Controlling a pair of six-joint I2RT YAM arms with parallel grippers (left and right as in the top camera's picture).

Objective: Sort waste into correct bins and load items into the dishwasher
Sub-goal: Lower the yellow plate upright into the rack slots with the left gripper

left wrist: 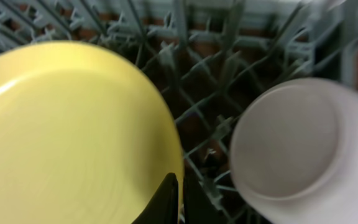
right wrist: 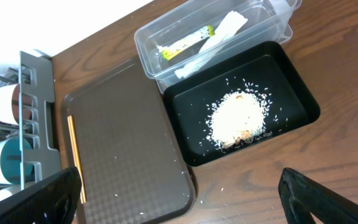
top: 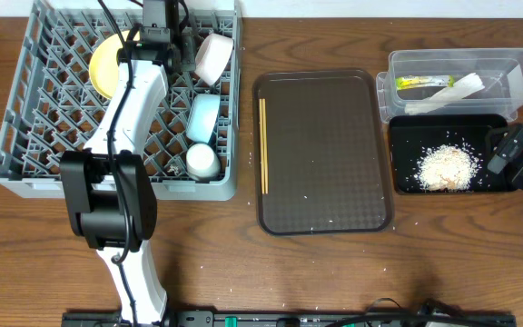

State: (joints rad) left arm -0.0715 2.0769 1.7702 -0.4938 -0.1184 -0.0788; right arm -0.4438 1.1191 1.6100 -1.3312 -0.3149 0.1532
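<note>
We see our left gripper pinched shut on the rim of the yellow plate, inside the grey dish rack beside the white bowl; our right gripper gapes wide, empty, above the table near the black tray of rice scraps

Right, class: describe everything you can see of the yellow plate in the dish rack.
The yellow plate is round, plain and glossy, plastic-looking, with no food visible on it. It stands on edge among the pegs near the middle of the grey dish rack's width, toward the back. From overhead it is partly hidden by the left arm. The left gripper is shut on its rim. A white bowl lies tilted beside it, not touching.
</note>
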